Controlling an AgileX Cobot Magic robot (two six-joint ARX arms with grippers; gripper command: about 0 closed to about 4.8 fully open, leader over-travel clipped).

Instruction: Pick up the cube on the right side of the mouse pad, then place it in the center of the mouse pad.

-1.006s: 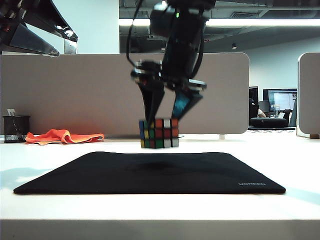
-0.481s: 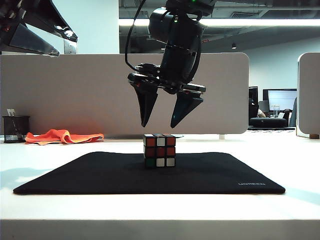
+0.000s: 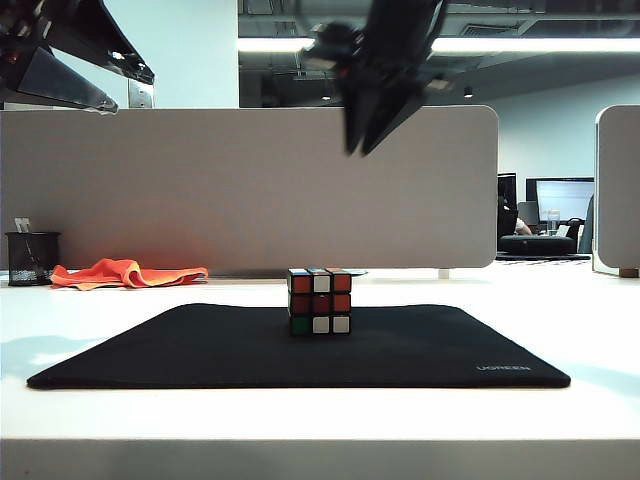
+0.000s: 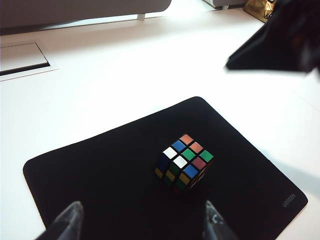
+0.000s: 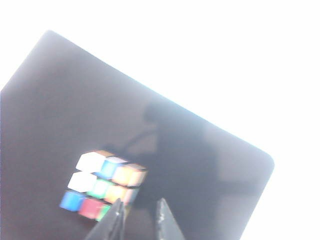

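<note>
Cube: the small black-framed puzzle cube (image 3: 320,301) with red, orange, white and green stickers rests flat on the large black fabric mouse pad (image 3: 180,350), near its middle, nothing touching it.
Mouse pad: it lies flat on the white table (image 3: 90,420), grey lettering at the near right corner.
Right pincer: the right gripper (image 3: 368,140) hangs high above the cube and slightly to the right of it, well apart. Its two fingers (image 5: 161,220) stand close together with a narrow gap and hold nothing.
Left pincer: the left gripper (image 4: 140,222) sits high at the exterior view's upper left, jaws spread wide and empty; the cube lies ahead of it and below.
Key relation: the cube sits almost straight below the right gripper, so that arm is the nearer one. The cube has no long axis; in the exterior view one face is turned squarely to the camera.
Judgement: the placing looks done; the arm probably needs only to clear away without brushing the cube.
Background: an orange cloth (image 3: 125,272) lies far to the left, behind the pad.
</note>
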